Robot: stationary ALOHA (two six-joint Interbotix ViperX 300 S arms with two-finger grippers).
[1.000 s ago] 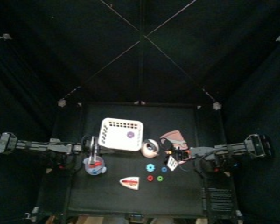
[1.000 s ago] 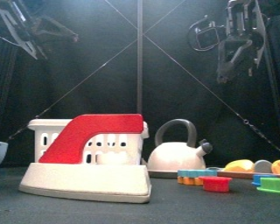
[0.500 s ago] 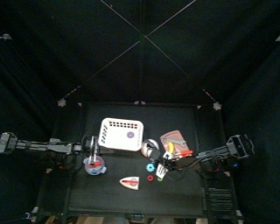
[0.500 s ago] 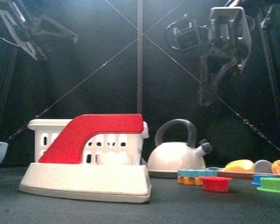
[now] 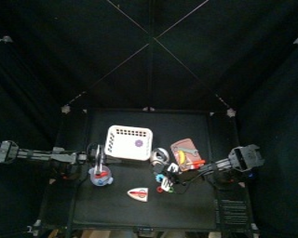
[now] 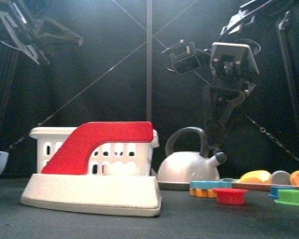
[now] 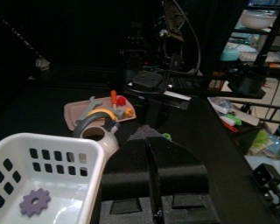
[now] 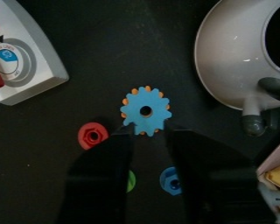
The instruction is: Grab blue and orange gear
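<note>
The right gripper (image 8: 146,162) hangs with its two black jaws spread apart and nothing between them, pointing down at the small flat toothed gear (image 8: 145,111), blue with an open centre and orange showing at its rim, which lies flat on the black table (image 8: 108,52) just beyond the jaw tips. Close round the gear sit a tiny red ring (image 8: 92,136) to one side, a small blue ring (image 8: 170,179) and a sliver of a green ring (image 8: 130,181) partly hidden by the jaws; further out are a white kettle with a black handle (image 8: 250,52) and a white and red toy iron (image 8: 20,57). From above, the right arm reaches in from the right over the cluster of little pieces near the table's front, beside the white perforated box (image 5: 131,142). I would judge the gear to be light, stiff plastic, thin and low on the table, so likely to skid or tip if nudged; pinching it across its toothed rim, jaws straddling it from directly above, looks soundest, keeping clear of the red ring. The left gripper (image 7: 152,188) rests at the table's left, its jaws together and empty, by the box.
</note>
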